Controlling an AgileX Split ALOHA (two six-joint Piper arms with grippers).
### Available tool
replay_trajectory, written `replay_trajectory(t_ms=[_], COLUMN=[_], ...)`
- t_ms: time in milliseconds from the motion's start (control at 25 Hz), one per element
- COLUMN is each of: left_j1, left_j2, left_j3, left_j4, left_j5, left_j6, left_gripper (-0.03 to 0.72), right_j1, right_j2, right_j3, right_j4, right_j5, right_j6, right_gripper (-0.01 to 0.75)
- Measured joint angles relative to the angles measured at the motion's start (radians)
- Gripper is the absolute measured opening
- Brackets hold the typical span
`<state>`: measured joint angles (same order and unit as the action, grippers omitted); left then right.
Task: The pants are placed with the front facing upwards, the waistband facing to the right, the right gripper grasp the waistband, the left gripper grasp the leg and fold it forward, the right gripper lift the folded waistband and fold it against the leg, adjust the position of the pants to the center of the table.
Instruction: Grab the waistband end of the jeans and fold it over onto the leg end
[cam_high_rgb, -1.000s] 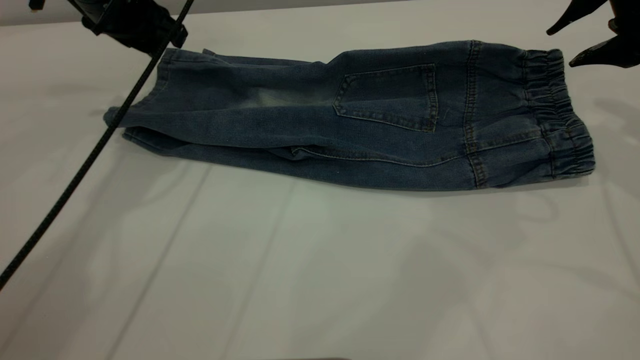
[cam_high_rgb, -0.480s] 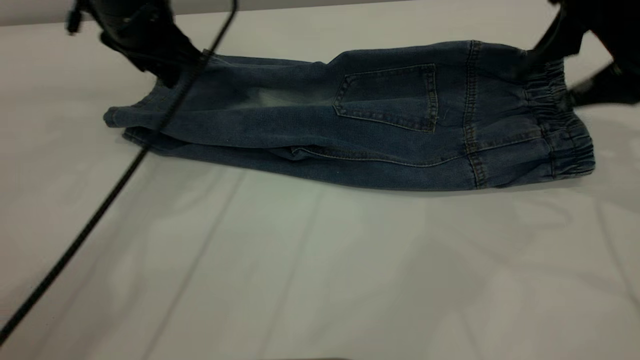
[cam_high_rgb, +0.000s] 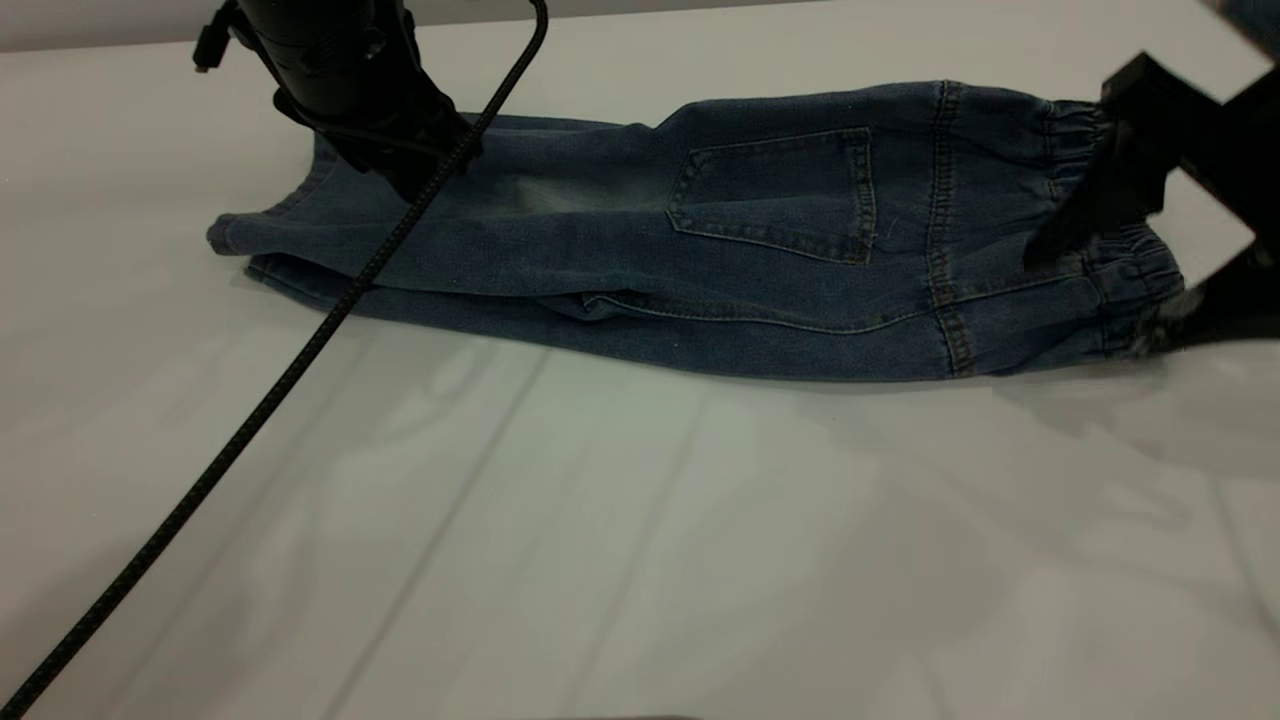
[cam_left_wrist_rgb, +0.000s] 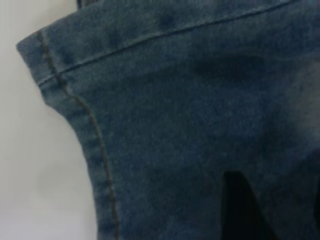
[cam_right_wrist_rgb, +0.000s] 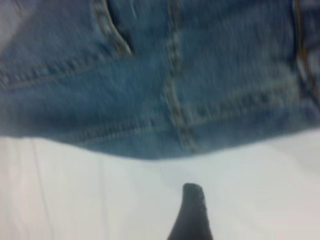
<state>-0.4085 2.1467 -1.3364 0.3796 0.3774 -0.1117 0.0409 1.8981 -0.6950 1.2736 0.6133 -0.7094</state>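
The blue denim pants (cam_high_rgb: 700, 270) lie folded lengthwise across the far part of the white table (cam_high_rgb: 600, 550), back pocket up and legs to the left. The gathered waistband (cam_high_rgb: 1150, 275) is at the right end. My left gripper (cam_high_rgb: 405, 175) is low over the far side of the leg end. In the left wrist view one dark finger (cam_left_wrist_rgb: 240, 210) stands over the denim near the hem, apart from the other. My right gripper (cam_high_rgb: 1090, 300) is open, one finger on each side of the waistband's near corner. The right wrist view shows one finger (cam_right_wrist_rgb: 192, 212) over bare table beside the pants' edge.
A black braided cable (cam_high_rgb: 250, 430) runs from the left arm across the leg hem and over the table to the near left. Broad bare tabletop lies in front of the pants.
Both arms came down from the far corners. The left gripper moved right and down onto the leg end. The right gripper moved nearer and lower to straddle the waistband. The pants have not moved.
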Motion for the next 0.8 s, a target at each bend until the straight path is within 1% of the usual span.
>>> replay_trajectory(t_ms=[160,320,440,520,720,800], left_j1=[0.0,0.0,0.0,0.0,0.0,0.0], left_j2=[0.0,0.0,0.0,0.0,0.0,0.0], left_j3=[0.0,0.0,0.0,0.0,-0.001,-0.001], left_j4=[-0.026,-0.027,-0.029,-0.029,-0.029,-0.03], left_j5=[-0.008,-0.01,-0.01,-0.01,-0.01,-0.01], left_j6=[0.001,0.001,0.001,0.001,0.001,0.001], left_gripper=[0.317,0.317,0.317,0.317,0.317,0.317], right_j1=[0.0,0.0,0.0,0.0,0.0,0.0], right_j2=[0.052,0.071,0.074,0.075,0.075,0.075], right_j3=[0.001,0.001,0.001,0.001,0.001,0.001], right_j4=[0.043,0.045,0.045,0.047,0.066,0.07], right_j5=[0.0,-0.005,-0.034,-0.052,-0.062,-0.062], right_j6=[-0.013,-0.029,-0.045,-0.048,-0.025,-0.02], right_gripper=[0.544,0.54,0.541,0.559,0.664,0.673])
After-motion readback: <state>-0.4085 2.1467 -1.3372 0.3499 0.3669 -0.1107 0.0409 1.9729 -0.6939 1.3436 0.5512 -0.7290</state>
